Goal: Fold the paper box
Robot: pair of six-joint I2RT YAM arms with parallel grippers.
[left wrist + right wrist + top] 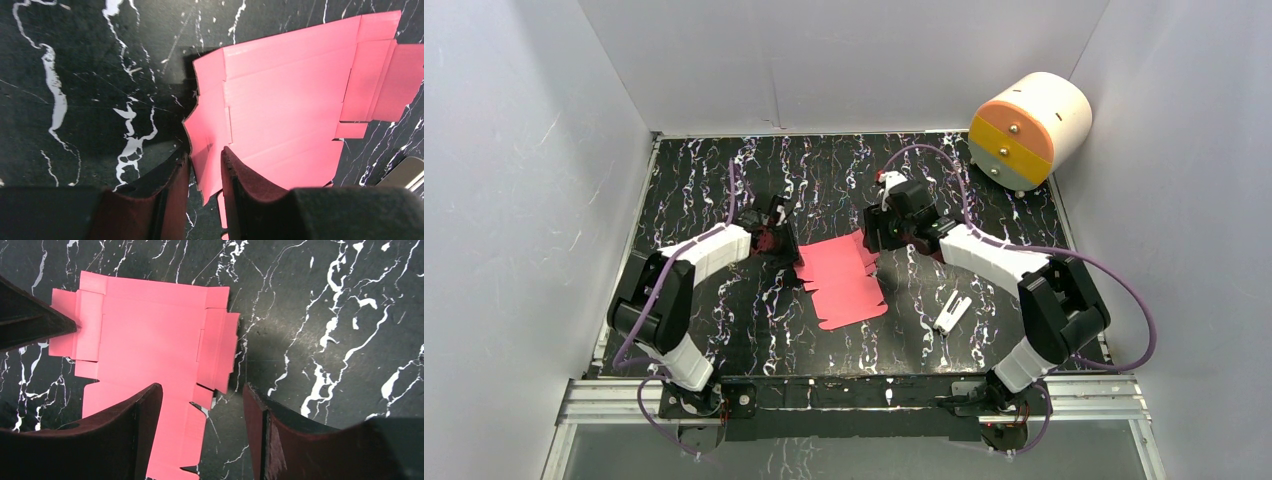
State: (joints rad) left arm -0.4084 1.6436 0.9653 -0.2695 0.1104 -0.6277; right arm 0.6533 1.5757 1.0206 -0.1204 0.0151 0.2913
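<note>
Paper box (842,283) in its unfolded state: a flat pink-red card cut-out with parallel score lines, stepped notches along its long edges and small rectangular flaps along both long sides. It lies at the centre of the black, white-veined table (824,170), between the two grippers. Left gripper (776,238): jaws narrowly parted, with one side flap of the sheet in the gap between the fingers (172,200). That side is slightly raised and casts a shadow on the table, but whether the pads actually press the card cannot be told. Right gripper (876,243): jaws spread wide and holding nothing, poised above the opposite side, with one of its fingers (142,432) overlapping the sheet in the right wrist view. From above, both sets of fingertips merge with the dark table and their gaps are unreadable. The right wrist view cuts the sheet off at the bottom; the left wrist view crops its far flaps at the right edge.
</note>
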